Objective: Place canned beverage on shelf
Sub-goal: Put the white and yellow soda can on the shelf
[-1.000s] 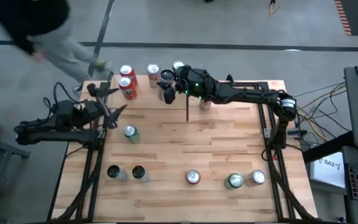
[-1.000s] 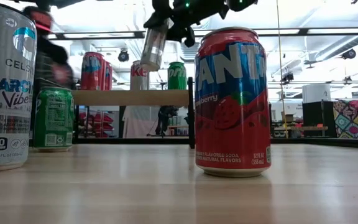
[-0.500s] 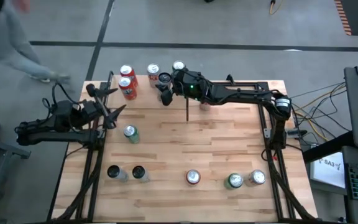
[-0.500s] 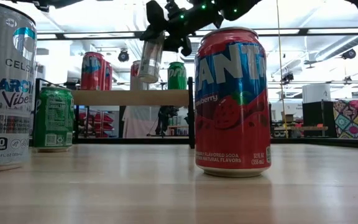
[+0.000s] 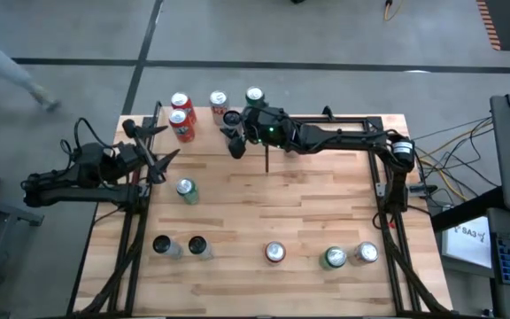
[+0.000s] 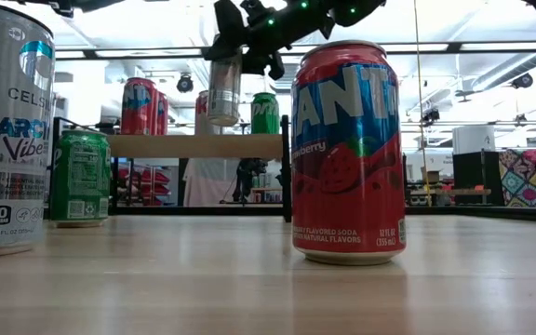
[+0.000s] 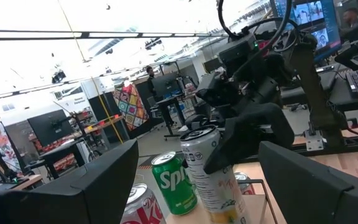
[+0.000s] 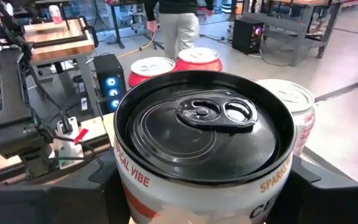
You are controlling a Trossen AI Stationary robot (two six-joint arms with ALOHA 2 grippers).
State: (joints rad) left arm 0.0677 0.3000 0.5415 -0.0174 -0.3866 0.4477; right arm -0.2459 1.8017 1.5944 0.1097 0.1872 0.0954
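A silver canned beverage with a black top (image 5: 231,118) (image 6: 223,88) (image 8: 204,130) hangs upright just above the shelf (image 6: 194,146) (image 5: 204,135) at the table's far left, with my right gripper (image 5: 237,133) (image 6: 242,33) shut on it. On the shelf board stand two red cans (image 5: 181,112), a silver can (image 5: 219,99) and a green can (image 5: 254,93) (image 7: 173,180). My left gripper (image 5: 159,158) waits open at the table's left edge, beside the shelf, holding nothing. My right gripper pinches the can's side wall (image 7: 211,163) between its two fingers, high on the can below the top rim. The fingers (image 8: 98,186) lie level and come from the table's right side. The can is upright and lifted clear of the shelf board.
Loose cans stand on the tabletop: a green one (image 5: 185,189) near the left arm, two dark-topped ones (image 5: 179,245) at the near left, and three (image 5: 274,252) (image 5: 334,257) (image 5: 366,253) along the near edge. The shelf's black post (image 5: 266,158) stands by the right arm.
My right gripper has gone a little toward the table's left edge and down toward the shelf and has rolled. The held can, tilted before, now hangs upright and lower, just above the board. A person at the far left has walked away.
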